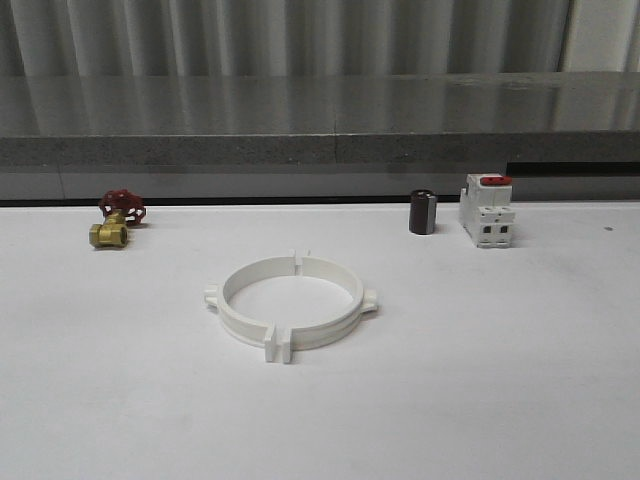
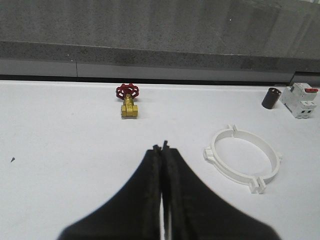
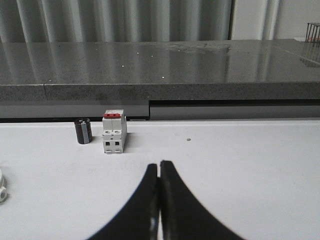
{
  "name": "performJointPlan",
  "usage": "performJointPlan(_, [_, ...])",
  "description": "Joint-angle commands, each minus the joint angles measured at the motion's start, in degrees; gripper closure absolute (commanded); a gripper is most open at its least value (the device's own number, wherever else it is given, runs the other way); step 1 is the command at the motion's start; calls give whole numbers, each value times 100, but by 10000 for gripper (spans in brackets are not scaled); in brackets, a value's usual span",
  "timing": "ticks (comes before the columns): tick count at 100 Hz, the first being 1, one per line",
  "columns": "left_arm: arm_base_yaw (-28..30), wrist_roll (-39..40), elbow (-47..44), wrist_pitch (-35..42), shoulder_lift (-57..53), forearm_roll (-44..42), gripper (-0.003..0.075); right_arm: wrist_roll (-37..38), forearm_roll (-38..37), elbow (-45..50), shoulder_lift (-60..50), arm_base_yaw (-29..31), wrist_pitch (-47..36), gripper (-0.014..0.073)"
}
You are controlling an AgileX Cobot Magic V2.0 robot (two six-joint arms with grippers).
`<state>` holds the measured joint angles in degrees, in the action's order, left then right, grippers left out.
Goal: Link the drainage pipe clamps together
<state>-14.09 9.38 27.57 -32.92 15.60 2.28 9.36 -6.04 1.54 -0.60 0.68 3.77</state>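
Note:
The two white drainage pipe clamps (image 1: 290,303) lie on the white table as one ring, their end flanges meeting at the near and far sides. The same ring (image 2: 244,159) appears in the left wrist view, off to the side of my left gripper (image 2: 161,148), which is shut with nothing between its fingers. My right gripper (image 3: 159,164) is also shut and empty, above bare table. A small edge of one clamp (image 3: 2,186) shows at the border of the right wrist view.
A brass valve with a red handwheel (image 1: 116,220) sits at the back left. A dark cylinder (image 1: 422,212) and a white breaker with a red switch (image 1: 487,209) stand at the back right. A grey ledge (image 1: 320,150) bounds the table's far edge.

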Motion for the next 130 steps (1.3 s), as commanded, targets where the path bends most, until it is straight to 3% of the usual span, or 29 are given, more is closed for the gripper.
performJointPlan(1, [14,44,157,437,46,44,740,-36,2,-90,-85,24,-466,660])
performJointPlan(37, [76,44,67,587,46,-86,740,-36,2,-90,-85,24,-466,660])
performJointPlan(73, [1017,-365,-1468,3515,-499,-118,740,-36,2,-90,-85,24,-466,660])
performJointPlan(82, [1258,-548,-1868,3874,-791,-118,740,-36,2,-90,-85,24,-466,660])
performJointPlan(106, [1491,-549,-2959,3874,-1767,-118,740,-36,2,-90,-85,24,-466,660])
performJointPlan(112, [1491,-549,-2910,3373,-1749,-118,740,-36,2,-90,-79,24,-465,660])
performJointPlan(130, [1465,-563,-2936,3112,-1782,-118,740,-36,2,-90,-79,24,-465,660])
